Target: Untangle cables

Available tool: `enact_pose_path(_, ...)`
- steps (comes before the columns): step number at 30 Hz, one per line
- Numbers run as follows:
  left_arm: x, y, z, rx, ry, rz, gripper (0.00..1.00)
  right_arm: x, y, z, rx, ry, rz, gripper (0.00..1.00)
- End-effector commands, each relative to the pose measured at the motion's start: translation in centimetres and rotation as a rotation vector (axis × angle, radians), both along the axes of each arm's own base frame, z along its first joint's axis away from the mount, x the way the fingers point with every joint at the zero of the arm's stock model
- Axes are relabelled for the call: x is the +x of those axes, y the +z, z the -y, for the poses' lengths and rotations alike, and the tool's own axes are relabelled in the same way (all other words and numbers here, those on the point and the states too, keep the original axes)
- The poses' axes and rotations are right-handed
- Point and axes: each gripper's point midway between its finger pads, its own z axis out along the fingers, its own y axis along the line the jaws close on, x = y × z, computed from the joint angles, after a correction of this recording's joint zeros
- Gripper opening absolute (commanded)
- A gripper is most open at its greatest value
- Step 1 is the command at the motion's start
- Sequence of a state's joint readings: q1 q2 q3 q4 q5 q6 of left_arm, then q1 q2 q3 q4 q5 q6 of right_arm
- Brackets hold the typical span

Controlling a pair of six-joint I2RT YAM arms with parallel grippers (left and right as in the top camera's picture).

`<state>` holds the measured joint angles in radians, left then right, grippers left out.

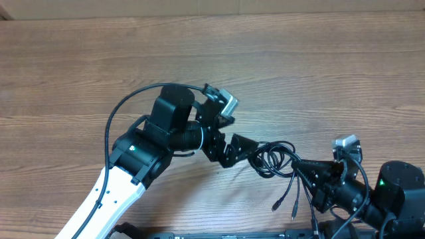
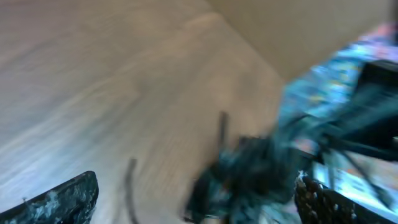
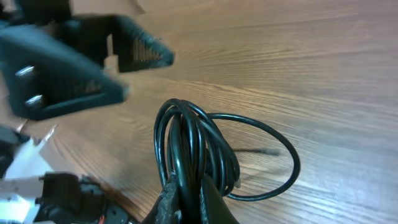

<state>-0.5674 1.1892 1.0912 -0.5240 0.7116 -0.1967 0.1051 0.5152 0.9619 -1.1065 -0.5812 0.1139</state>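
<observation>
**Cables in one coil between the two arms, the untangling barely begun**

From overhead, the cables (image 1: 272,159) hung bunched above the front of the wooden surface (image 1: 299,60). My right jaws were clenched on the bunch from the right arm's side. My left jaws stood released just beside it on the other side, grasping nothing. Two plug ends (image 1: 275,206) trailed free toward the front edge, but the loops had yet to be drawn apart, so I judged nearly all the work was ahead. The right wrist view showed the coil (image 3: 199,155) stacked several strands deep, pinched at the bottom, with one wider loop hanging out over the wood. The left wrist view was smeared by motion. Its fingers (image 2: 56,199) stood wide apart, and the dark mass between them was probably the coil.
</observation>
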Motion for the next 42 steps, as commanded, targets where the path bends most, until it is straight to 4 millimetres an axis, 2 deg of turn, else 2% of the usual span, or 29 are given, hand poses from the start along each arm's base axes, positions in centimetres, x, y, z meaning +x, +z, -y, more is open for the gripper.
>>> enact_pose_path(1,-3.5,2.5,0.8,-0.130,-0.165,-0.095,1.00,1.2,0.4,1.8,0.032,-0.177,-0.038,0.04)
enact_pose_path(7,-4.2,2.6,1.1,-0.148,-0.090,-0.337,0.99,2.1,1.7,1.8,0.166,-0.264,-0.074,0.04)
enact_pose_path(11,-5.1,2.5,1.8,-0.140,-0.098,-0.377,0.99,2.2,1.9,1.7,0.194,-0.274,-0.088,0.04)
enact_pose_path(15,-5.5,2.0,2.6,-0.116,-0.044,-0.445,1.00,1.5,3.7,-0.2,0.270,-0.149,-0.065,0.04)
enact_pose_path(19,-5.7,3.0,3.6,-0.154,-0.047,-0.446,1.00,1.4,3.7,-0.3,0.273,-0.143,-0.063,0.04)
enact_pose_path(20,-6.0,3.6,4.1,-0.172,-0.063,-0.434,0.91,1.3,3.8,-0.4,0.275,-0.137,-0.065,0.04)
enact_pose_path(28,-6.1,3.6,4.9,-0.168,-0.032,-0.421,0.80,0.9,4.5,-1.2,0.300,-0.079,-0.052,0.04)
enact_pose_path(31,-5.5,3.9,5.0,-0.182,-0.006,-0.406,0.65,0.9,4.5,-1.2,0.300,-0.078,-0.052,0.04)
enact_pose_path(34,-4.5,3.8,4.9,-0.181,0.049,-0.387,0.45,0.9,4.4,-1.2,0.298,-0.078,-0.053,0.04)
enact_pose_path(41,-3.4,4.3,5.2,-0.211,0.088,-0.358,0.25,0.8,4.4,-1.2,0.298,-0.071,-0.051,0.04)
enact_pose_path(42,-3.3,4.4,5.4,-0.214,0.090,-0.354,0.15,0.7,4.5,-1.4,0.293,-0.051,-0.041,0.04)
